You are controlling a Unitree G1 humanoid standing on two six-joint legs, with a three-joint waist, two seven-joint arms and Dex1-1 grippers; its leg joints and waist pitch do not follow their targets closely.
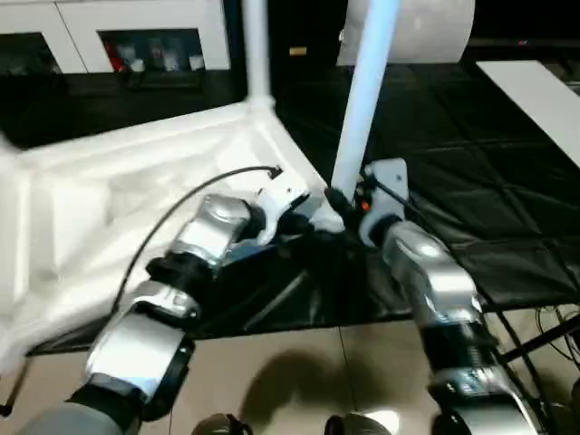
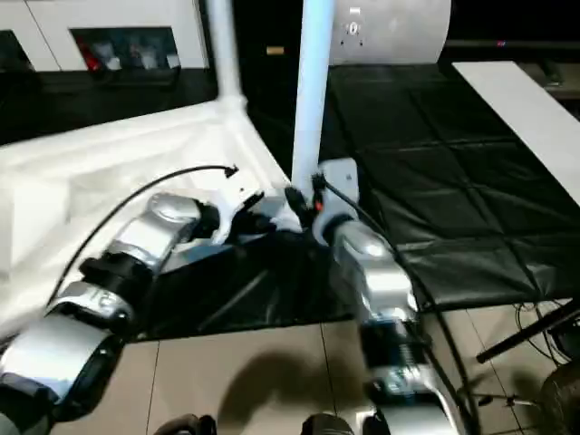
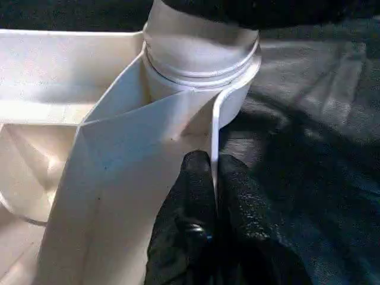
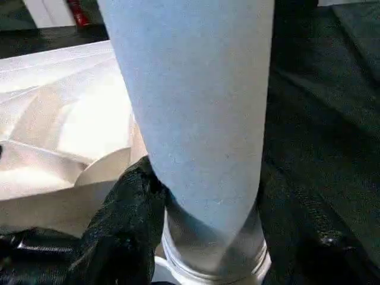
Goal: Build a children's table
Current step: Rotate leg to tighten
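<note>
The tabletop (image 1: 136, 199) is lying underside up on a black mat (image 1: 471, 181), its ribs facing the camera, off to the left of both end effectors and reaching right up to them at its near right corner. A leg (image 1: 256, 54) is standing upright in the far corner socket, beyond the left end effector.

The left end effector (image 3: 214, 178) is sitting at the tabletop's near right corner, its fingers (image 3: 190, 202) pressed together on the thin white rim wall there, one finger on each side of it. Just past its fingertips, the corner socket is holding the threaded end of a second leg (image 1: 367, 91). A black cable is arching over the left forearm.

The right end effector (image 4: 208, 237) is standing just to the right of the left one, across the same corner. Its fingers (image 4: 124, 225) are lying on either side of the second leg low down, just above the socket, clamped around the tube. That leg is rising from the end effector, leaning slightly to the right.

Farther right of the right end effector, a flat white panel (image 1: 544, 100) is lying on the mat, well apart. Behind everything, white cabinets (image 1: 136, 27) are standing with dark openings.
</note>
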